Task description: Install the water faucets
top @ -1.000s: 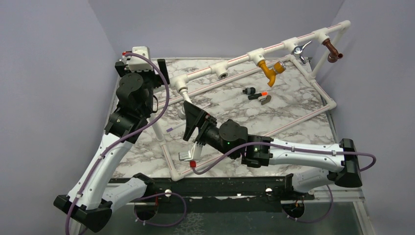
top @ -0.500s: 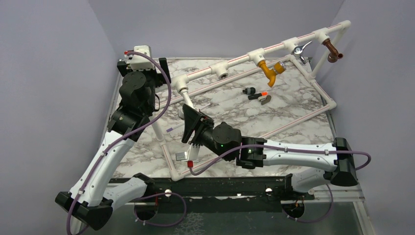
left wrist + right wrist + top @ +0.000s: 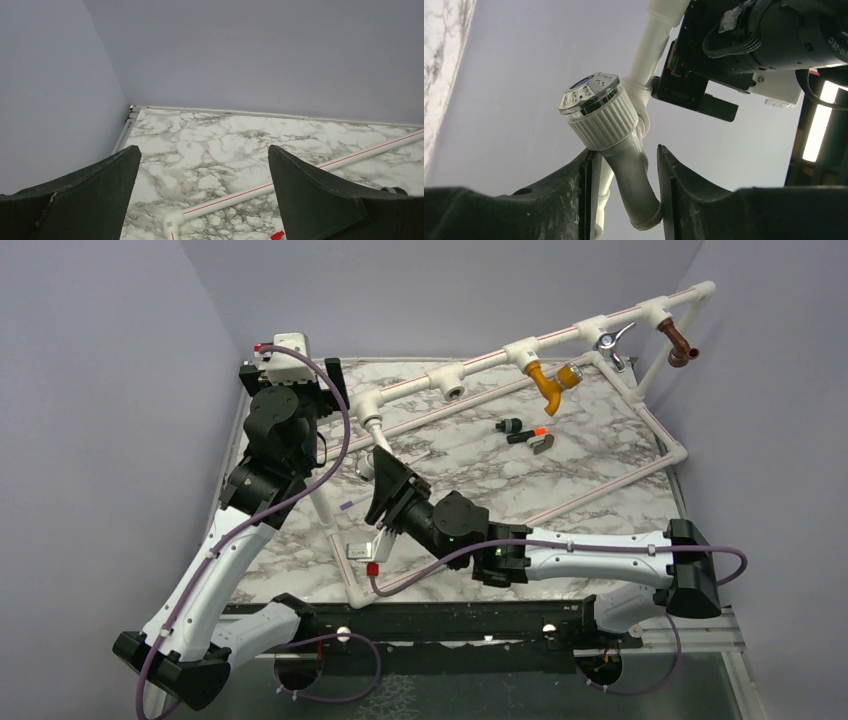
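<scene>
My right gripper (image 3: 383, 483) is shut on the spout of the white plastic faucet (image 3: 598, 109), which has a ribbed collar and a silvery knob end. It holds the faucet just below the left end elbow (image 3: 371, 405) of the white pipe frame. In the right wrist view the spout sits between my fingers (image 3: 626, 150), with a white pipe rising behind it. My left gripper (image 3: 205, 190) is open and empty, held high over the table's far left corner. Mustard-yellow (image 3: 548, 382), chrome-levered (image 3: 612, 342) and brown (image 3: 678, 342) faucets hang from the frame's top pipe.
A black-and-orange faucet (image 3: 525, 430) lies on the marble table inside the frame. The frame's base pipes (image 3: 610, 485) run across the table. The left arm's wrist (image 3: 744, 45) is off to the left of my right gripper. Purple walls close in on the left and at the back.
My right arm has barely moved, but its gripper has closed on the white faucet. The left arm has barely moved.
</scene>
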Robot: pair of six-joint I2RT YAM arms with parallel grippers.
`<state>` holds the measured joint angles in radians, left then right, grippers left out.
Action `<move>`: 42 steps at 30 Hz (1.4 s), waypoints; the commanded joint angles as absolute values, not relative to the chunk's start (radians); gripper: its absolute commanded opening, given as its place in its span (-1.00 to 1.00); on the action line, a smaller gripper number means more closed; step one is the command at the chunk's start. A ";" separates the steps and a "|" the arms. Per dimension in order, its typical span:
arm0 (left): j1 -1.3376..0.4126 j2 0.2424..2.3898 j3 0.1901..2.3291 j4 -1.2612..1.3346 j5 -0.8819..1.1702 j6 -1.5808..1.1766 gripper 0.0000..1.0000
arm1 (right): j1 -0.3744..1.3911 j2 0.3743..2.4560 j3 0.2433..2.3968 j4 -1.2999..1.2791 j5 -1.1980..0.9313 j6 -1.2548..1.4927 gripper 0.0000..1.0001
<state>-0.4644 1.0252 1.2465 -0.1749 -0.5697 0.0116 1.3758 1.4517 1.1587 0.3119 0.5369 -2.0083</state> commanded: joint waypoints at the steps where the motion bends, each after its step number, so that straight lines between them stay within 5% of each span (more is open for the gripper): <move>1: -0.459 1.023 1.230 -0.158 -0.589 0.022 0.98 | 1.376 1.454 1.116 0.437 0.492 -1.818 -0.99; 11: -0.456 1.023 1.230 -0.160 -0.593 0.026 0.98 | 1.381 1.406 1.056 0.609 0.397 -1.304 -0.99; 23: -0.451 1.024 1.230 -0.159 -0.588 0.023 0.98 | 1.381 1.465 0.969 1.178 0.465 -0.606 -0.99; 33: -0.451 1.020 1.229 -0.158 -0.585 0.023 0.98 | 1.381 1.498 1.000 1.223 0.490 -0.547 -0.98; 42: -0.448 1.018 1.232 -0.162 -0.588 0.025 0.98 | 1.381 1.404 1.059 0.796 0.418 -0.748 0.30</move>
